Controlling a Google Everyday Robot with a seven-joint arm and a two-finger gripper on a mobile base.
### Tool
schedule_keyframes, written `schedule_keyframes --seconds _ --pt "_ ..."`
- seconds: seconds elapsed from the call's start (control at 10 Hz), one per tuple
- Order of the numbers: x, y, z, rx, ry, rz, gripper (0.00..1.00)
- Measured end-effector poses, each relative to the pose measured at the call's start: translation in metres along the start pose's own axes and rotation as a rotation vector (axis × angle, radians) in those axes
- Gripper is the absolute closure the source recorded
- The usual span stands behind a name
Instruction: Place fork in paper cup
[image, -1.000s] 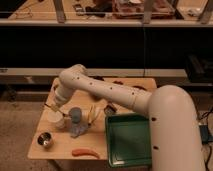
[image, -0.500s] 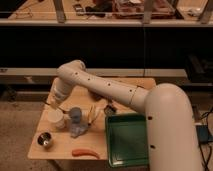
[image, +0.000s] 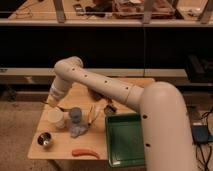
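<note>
The wooden bench (image: 62, 146) carries, nearest, an orange carrot-like thing (image: 85, 152), a metal bowl (image: 45, 140) and a green tray (image: 125, 142). Behind them stand the paper cup (image: 56, 119) and a blue-grey cup (image: 75, 115). Just above the paper cup, the gripper (image: 54, 101) is pressed together, pinching the fork (image: 60, 107) roughly level.

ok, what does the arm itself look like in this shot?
Thick off-white tubular arm with smooth rounded shells, bulbous joints and a row of small dark dots along the long link. Loose dark cables visible at the right edge. The gripper, at its tip just above the paper cup, is hard to make out.
</note>
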Motion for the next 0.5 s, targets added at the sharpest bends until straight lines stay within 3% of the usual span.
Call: schedule_keyframes --seconds 0.5 --pt "0.0037 -0.0018 -0.0005 0.007 -0.057 -0.049 1.00"
